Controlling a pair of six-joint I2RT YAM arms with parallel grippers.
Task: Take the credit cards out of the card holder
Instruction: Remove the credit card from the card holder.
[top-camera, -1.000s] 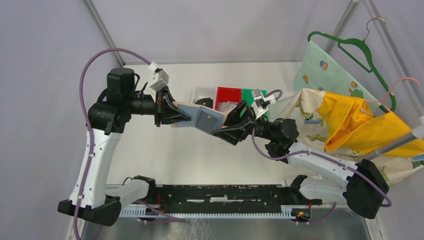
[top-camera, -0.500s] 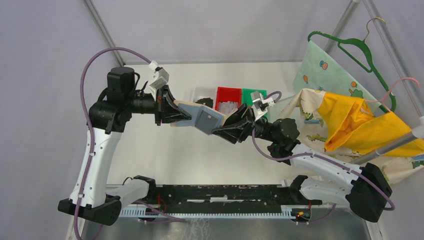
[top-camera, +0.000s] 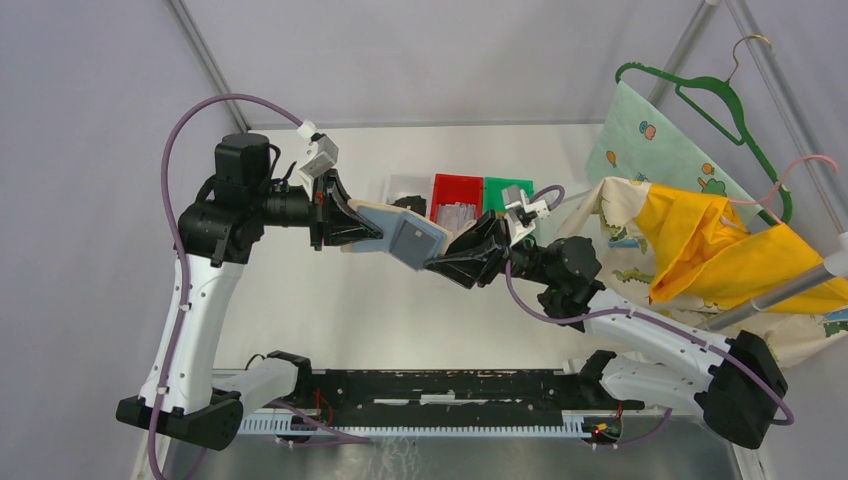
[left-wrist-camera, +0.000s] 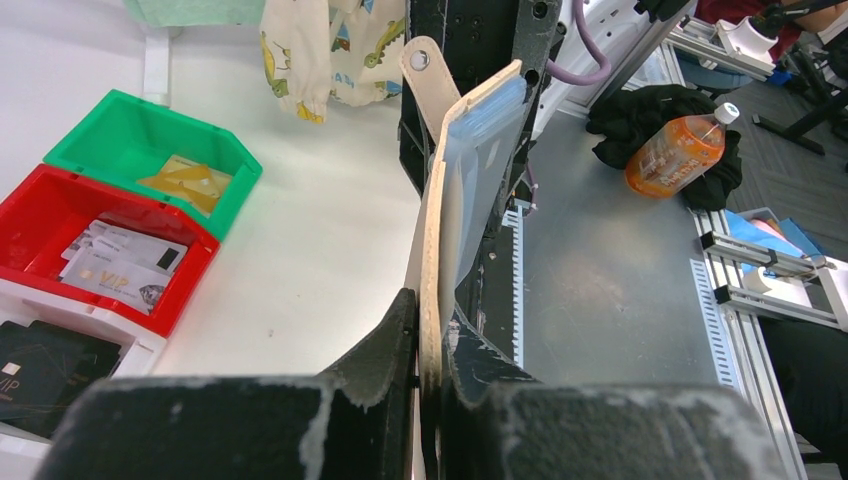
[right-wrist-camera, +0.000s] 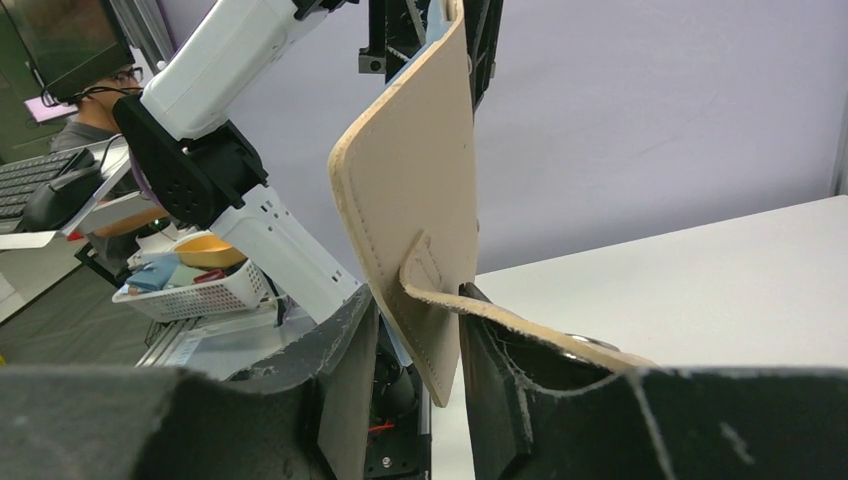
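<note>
Left gripper (left-wrist-camera: 428, 345): fingers together, clamped on the near edge of the card holder (left-wrist-camera: 440, 230). The holder stands on edge between them, off the table. Its tan outer side lies against 1 finger and its blue-grey inner panel (left-wrist-camera: 482, 140) faces the other way. The tab (left-wrist-camera: 422, 62), with a metal snap, stands up at the end farthest from this gripper.

Right gripper (right-wrist-camera: 420, 375): fingers drawn in to a narrow gap, closing around the lower corner of the holder's opposite end, 1 finger on each side. The tab curls down over 1 finger (right-wrist-camera: 500, 400). The tan back faces this wrist camera.

Top view: the left gripper alone carries the holder in the air, the right gripper's fingers around its other end, with the panel side up. Whether any card sits in its pockets: cannot tell.

Beyond the holder, on the side away from my bases, 3 bins sit in a row on the table, each touching the next: white bin (left-wrist-camera: 120, 345), red bin (left-wrist-camera: 30, 215), green bin (left-wrist-camera: 110, 125). Pale grey-white cards lie loose in the red bin, well apart from both grippers. Black cards (left-wrist-camera: 40, 365) lie in the white bin and yellowish cards (left-wrist-camera: 190, 180) in the green bin.

Right of the right gripper: printed cloth (top-camera: 610, 215), yellow cloth (top-camera: 700, 240), green hanger (top-camera: 715, 100).
</note>
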